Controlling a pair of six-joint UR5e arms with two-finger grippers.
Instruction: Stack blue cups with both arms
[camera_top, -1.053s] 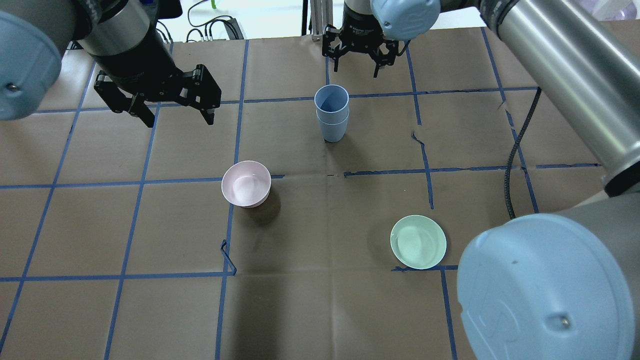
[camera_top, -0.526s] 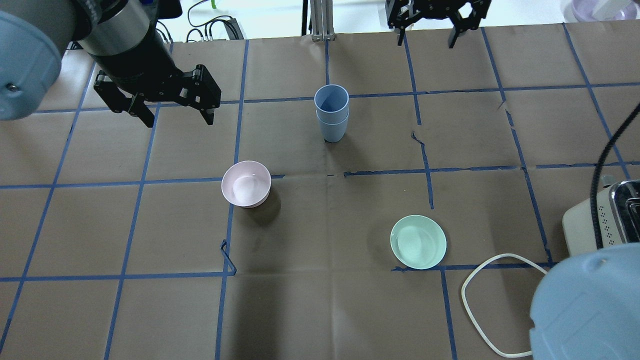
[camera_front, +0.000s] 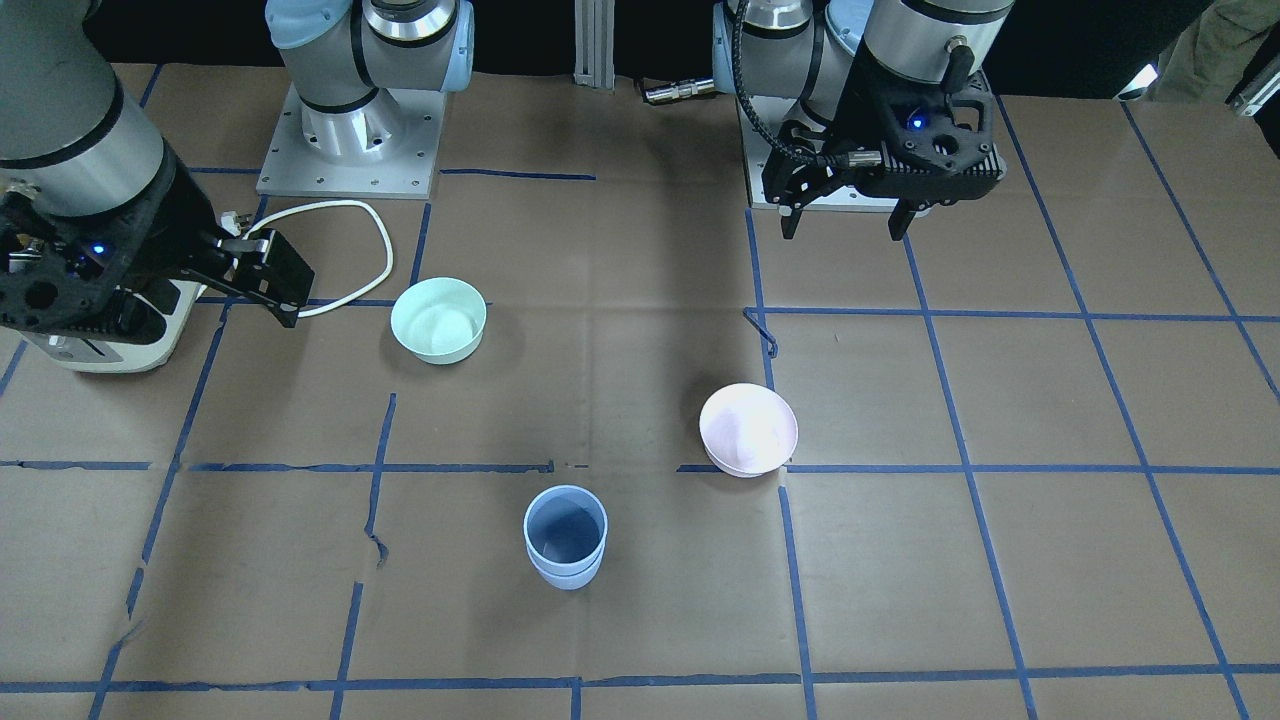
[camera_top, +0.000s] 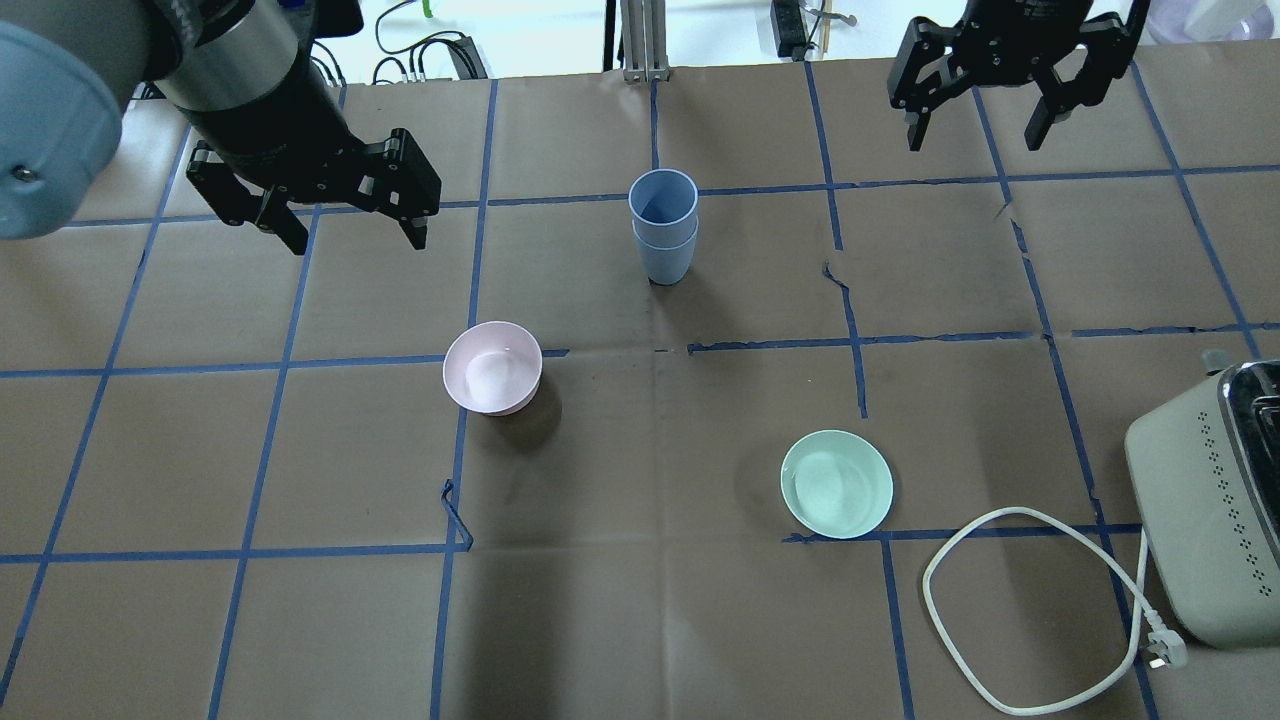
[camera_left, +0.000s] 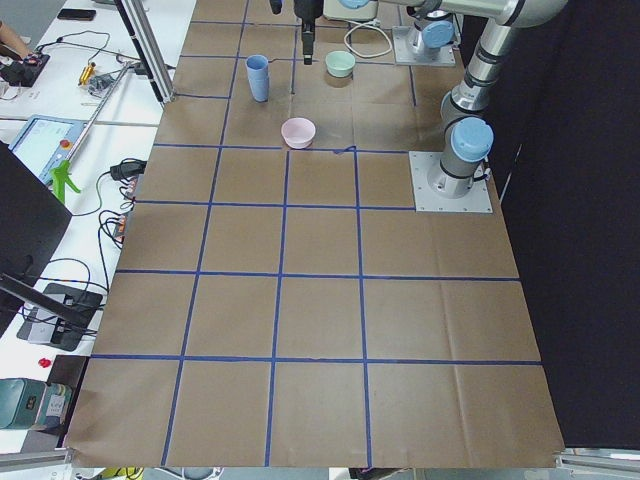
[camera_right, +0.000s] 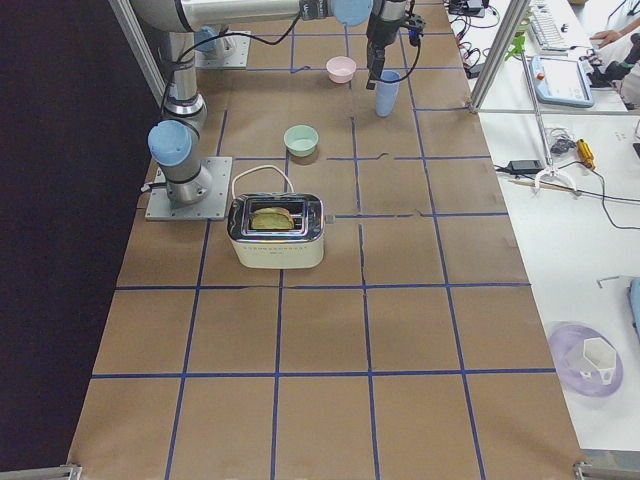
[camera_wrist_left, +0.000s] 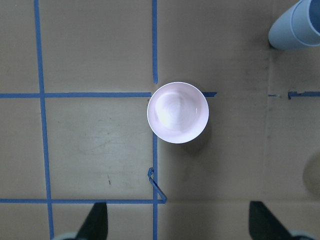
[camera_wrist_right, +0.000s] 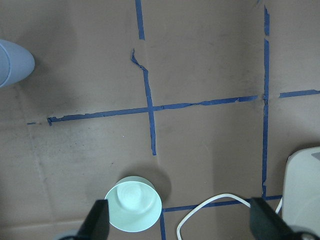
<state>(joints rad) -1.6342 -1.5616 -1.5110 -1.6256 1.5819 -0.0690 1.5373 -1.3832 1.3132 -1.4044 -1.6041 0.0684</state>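
Observation:
The two blue cups (camera_top: 663, 225) stand nested, one inside the other, upright on the brown paper at the far middle of the table. They also show in the front view (camera_front: 565, 540) and at the edge of each wrist view (camera_wrist_left: 297, 25) (camera_wrist_right: 12, 62). My left gripper (camera_top: 358, 240) is open and empty, hanging above the table to the left of the cups. My right gripper (camera_top: 973, 140) is open and empty, high at the far right, well away from the cups. Nothing touches the cups.
A pale pink bowl (camera_top: 492, 367) sits left of centre and a mint green bowl (camera_top: 836, 483) right of centre. A toaster (camera_top: 1210, 510) with a white cable (camera_top: 1000, 600) stands at the near right. Blue tape lines grid the paper.
My right arm has swung away from just behind the cups to the far right, uncovering the toaster and cable. The left arm and the cups have not moved.

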